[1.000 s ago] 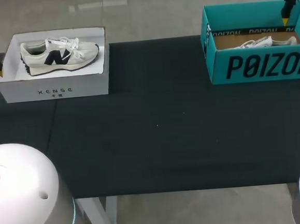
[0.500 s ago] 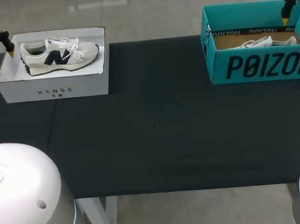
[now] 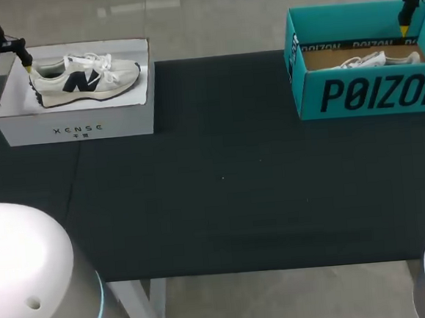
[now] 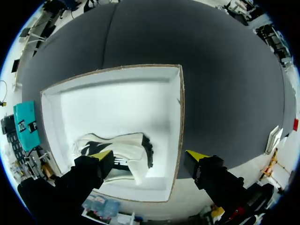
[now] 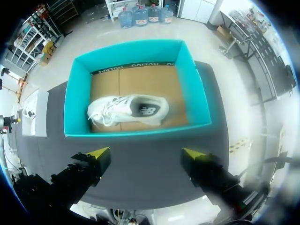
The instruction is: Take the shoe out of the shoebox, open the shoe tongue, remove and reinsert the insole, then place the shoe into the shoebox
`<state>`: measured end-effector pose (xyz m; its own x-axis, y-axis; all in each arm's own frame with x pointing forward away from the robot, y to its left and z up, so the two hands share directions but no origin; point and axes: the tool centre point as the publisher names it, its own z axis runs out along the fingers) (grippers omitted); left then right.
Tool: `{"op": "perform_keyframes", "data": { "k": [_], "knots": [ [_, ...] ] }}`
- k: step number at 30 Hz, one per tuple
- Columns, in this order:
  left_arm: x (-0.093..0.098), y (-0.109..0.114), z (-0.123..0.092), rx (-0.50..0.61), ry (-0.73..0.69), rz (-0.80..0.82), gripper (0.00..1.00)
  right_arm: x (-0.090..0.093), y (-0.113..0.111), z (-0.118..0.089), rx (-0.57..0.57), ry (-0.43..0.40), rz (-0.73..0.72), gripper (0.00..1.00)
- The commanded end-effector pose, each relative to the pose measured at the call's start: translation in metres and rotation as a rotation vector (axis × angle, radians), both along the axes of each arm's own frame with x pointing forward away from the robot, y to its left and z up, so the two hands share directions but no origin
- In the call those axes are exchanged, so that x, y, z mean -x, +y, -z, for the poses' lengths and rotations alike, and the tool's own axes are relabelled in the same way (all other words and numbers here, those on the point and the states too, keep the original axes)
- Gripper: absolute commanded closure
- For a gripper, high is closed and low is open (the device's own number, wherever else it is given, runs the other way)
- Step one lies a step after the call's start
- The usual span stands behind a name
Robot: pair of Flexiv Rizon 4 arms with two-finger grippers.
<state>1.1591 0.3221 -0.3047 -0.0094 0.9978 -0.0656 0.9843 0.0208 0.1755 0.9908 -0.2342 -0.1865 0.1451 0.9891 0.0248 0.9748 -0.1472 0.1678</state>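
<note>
Dark table (image 3: 221,180) w/ two boxes, one at each far corner.

Head view: white box (image 3: 77,125) at left holds a cream shoe (image 3: 85,78), heel toward my left gripper (image 3: 8,68), which hangs over the box's left end. Teal box (image 3: 369,91) at right holds a white shoe (image 3: 378,60). My right gripper (image 3: 406,24) hangs above its back right corner.

Left wrist view: fingers wide apart, nothing held. One tip is over the cream shoe's heel, the other outside the box wall.

Right wrist view: fingers also wide apart & empty, above the teal box's near wall, white shoe inside.

Step in hand, I reckon: the 1st, taking a shoe out; nothing lifted yet. Next move prob needs the left gripper shifted so both tips clear the wall and straddle the heel, then down & close.
</note>
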Motion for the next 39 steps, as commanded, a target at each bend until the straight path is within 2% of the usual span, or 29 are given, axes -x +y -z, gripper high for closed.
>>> {"op": "perform_keyframes", "data": {
  "k": [1,12,20,28,38,39],
  "knots": [
    [-0.047,0.001,0.008,0.011,0.086,0.009,0.0,0.001,0.0,0.0,0.001,-0.001,0.001,0.0],
    [-0.068,-0.006,0.024,0.006,0.108,0.011,0.0,0.001,0.0,0.0,0.001,-0.001,0.001,0.0],
    [-0.068,-0.012,0.033,0.004,0.125,0.006,0.0,0.001,0.0,0.0,0.001,-0.001,0.001,0.0],
    [-0.059,-0.014,0.043,0.007,0.138,-0.007,0.0,0.001,0.0,0.0,0.001,-0.001,0.001,0.0],
    [-0.059,-0.018,0.046,-0.013,0.118,-0.006,0.0,0.001,0.0,0.0,0.001,-0.001,0.001,0.0],
    [-0.059,-0.019,0.046,-0.013,0.116,-0.004,0.06,0.001,0.0,0.0,0.001,-0.001,0.001,0.0]
  ]
}}
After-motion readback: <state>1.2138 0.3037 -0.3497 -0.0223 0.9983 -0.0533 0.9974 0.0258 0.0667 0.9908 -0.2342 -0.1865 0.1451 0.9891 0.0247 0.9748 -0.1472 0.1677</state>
